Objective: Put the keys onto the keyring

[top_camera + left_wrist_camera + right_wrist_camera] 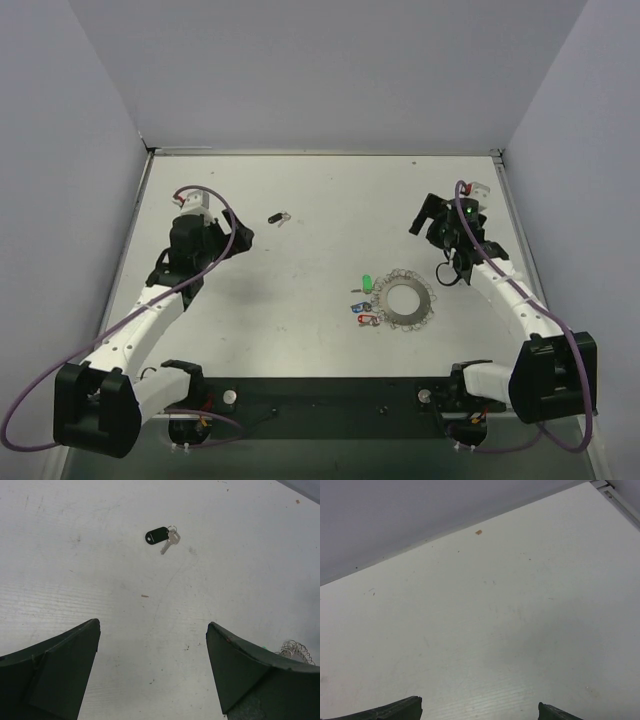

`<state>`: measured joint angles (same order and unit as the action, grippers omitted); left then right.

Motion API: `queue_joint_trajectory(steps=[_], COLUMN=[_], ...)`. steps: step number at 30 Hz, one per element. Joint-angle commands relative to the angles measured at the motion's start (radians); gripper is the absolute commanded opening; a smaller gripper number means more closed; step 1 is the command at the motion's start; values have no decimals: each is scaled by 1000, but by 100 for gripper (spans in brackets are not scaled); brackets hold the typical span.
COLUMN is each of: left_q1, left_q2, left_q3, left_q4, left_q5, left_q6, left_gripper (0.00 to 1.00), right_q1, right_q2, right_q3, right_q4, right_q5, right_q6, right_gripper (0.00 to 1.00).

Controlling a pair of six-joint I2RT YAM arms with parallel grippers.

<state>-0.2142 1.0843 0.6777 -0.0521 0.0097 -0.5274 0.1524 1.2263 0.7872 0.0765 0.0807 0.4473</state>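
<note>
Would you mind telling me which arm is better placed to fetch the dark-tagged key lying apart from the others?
Left. The dark-tagged key lies straight ahead of the open left hand in its wrist view. The right hand sees only table surface in its own view.

Left hand (152, 624), right hand (479, 702): spread wide

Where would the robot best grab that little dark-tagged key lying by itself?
Probably by the dark oval tag on the key, its widest part, coming straight down with the left gripper, fingers across its narrow sides. The key lies flat on the table, so nothing offers a hold from the side.
</note>
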Motion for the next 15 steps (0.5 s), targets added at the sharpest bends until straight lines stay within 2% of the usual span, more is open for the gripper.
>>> queue_joint_trajectory(steps=[1,4,8,10,15], left_q1=[4,6,4,-2,-66], left_q2=[-60,-66,-54,-47,-34], left_q3=[-23,-21,-6,0,20], left_q4=[101,106,93,97,92], left_q5=[50,49,59,90,101], left_q6=[26,17,17,21,40], left_gripper=[97,97,97,97,97], right_q1=[27,61,88,102,130], right_q2=[-53,-47,-24,-19,-13], right_q3=[14,23,43,46,47], right_q4=[-63,-73,-142,-164,-222], right_q5=[-64,-75,-136,-157,-191], right_q6=[16,10,-4,-18,-38], right_gripper=[100,100,91,91,84])
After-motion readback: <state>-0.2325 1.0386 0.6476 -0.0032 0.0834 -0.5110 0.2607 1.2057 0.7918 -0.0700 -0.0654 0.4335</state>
